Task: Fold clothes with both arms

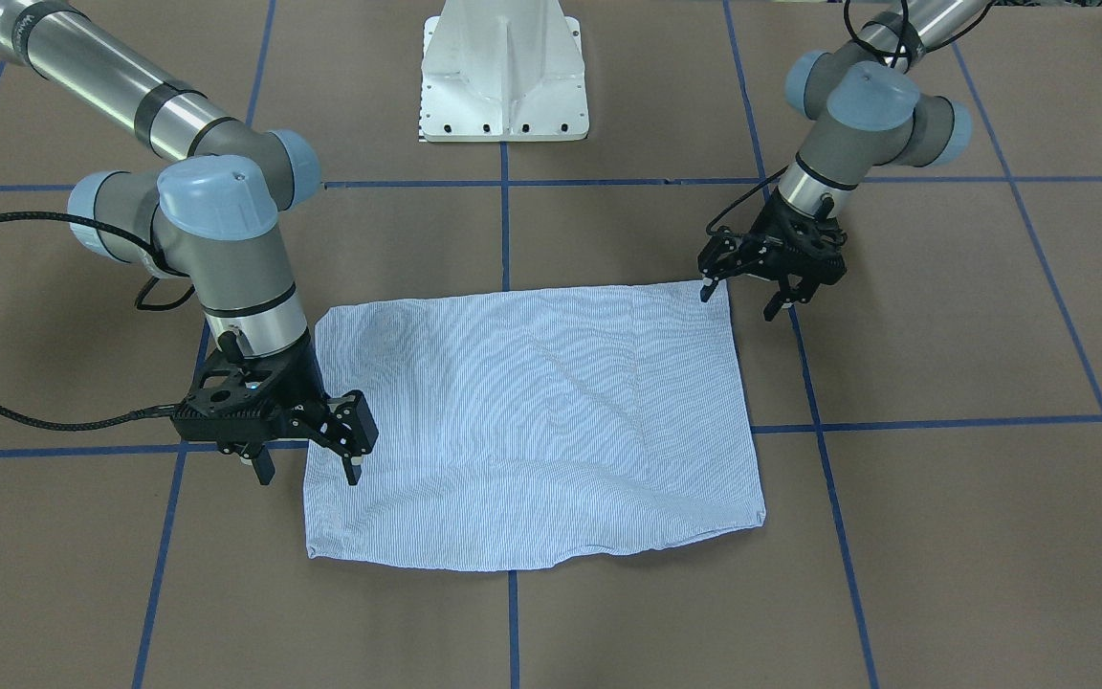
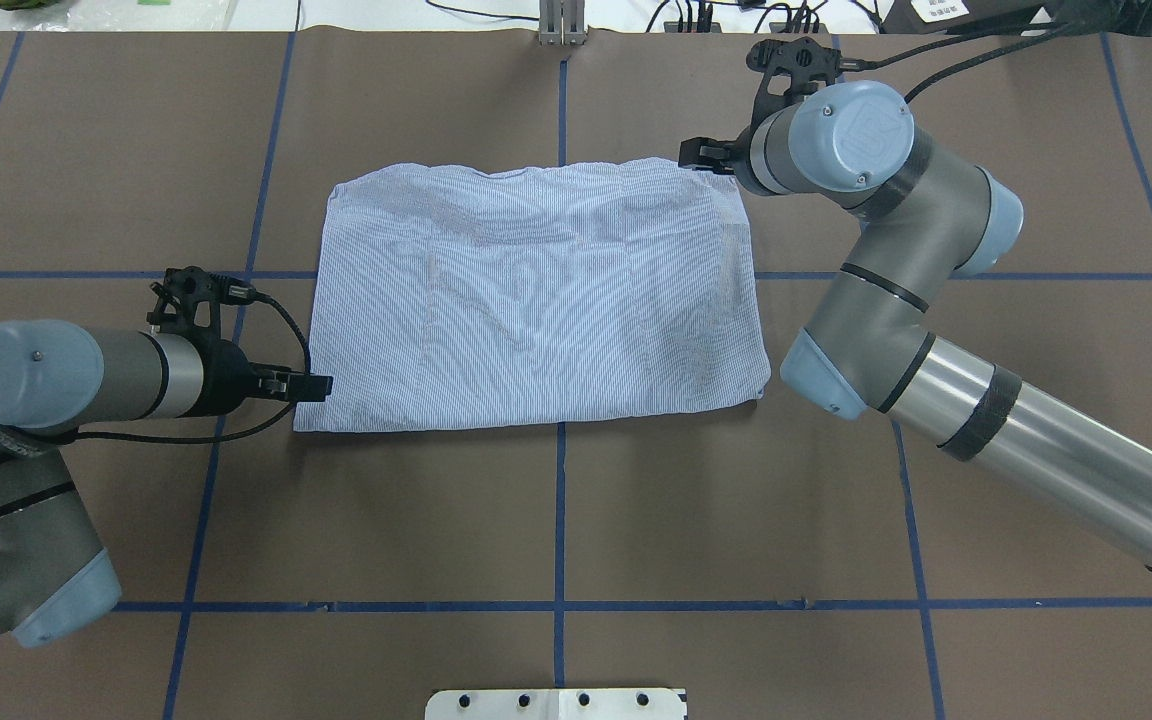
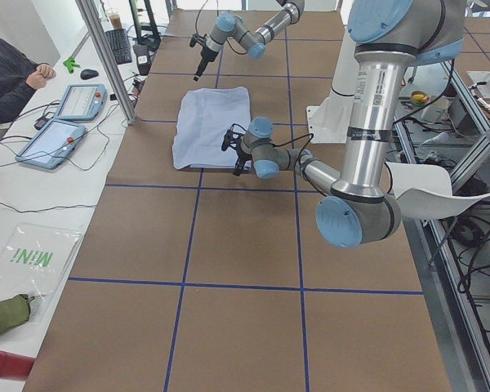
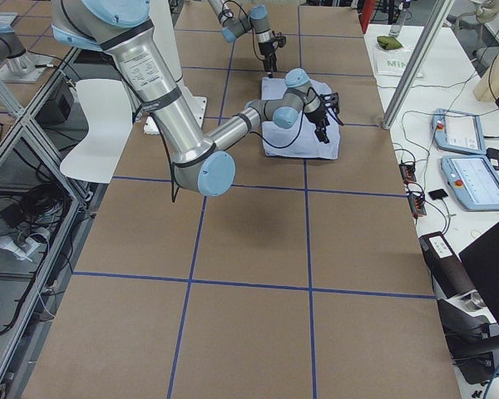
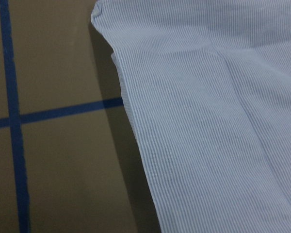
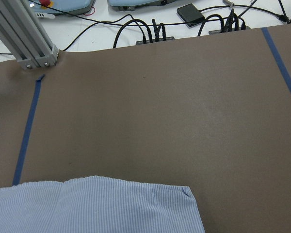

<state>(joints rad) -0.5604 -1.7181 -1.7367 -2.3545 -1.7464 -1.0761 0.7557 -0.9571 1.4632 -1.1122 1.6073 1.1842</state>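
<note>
— Nearest us, the right arm's black fingers (image 1: 707,285) are spread apart and grasp nothing. One tip hangs over the near left corner of the light blue, finely striped folded shirt (image 2: 536,290). The other is off the cloth, over the brown surface (image 2: 386,520) with its blue tape lines.

— The shirt lies flat as a rectangle mid-surface. At its far right corner we see the left arm's black fingers (image 1: 352,459), also released, straddling the edge.

— What worries us?

— If either pair closes on the top layer alone, we judge the fold could peel open. Pulling from opposite corners could also drag the stack askew, since nothing pins it.

— What can't we make out?

— Collar, buttons, pocket and sleeves are hidden. We cannot tell how many layers lie at each edge, or whether the left arm's tips touch the cloth. Neither wrist view shows fingers, and overhead the right wrist mostly covers its own.
</note>
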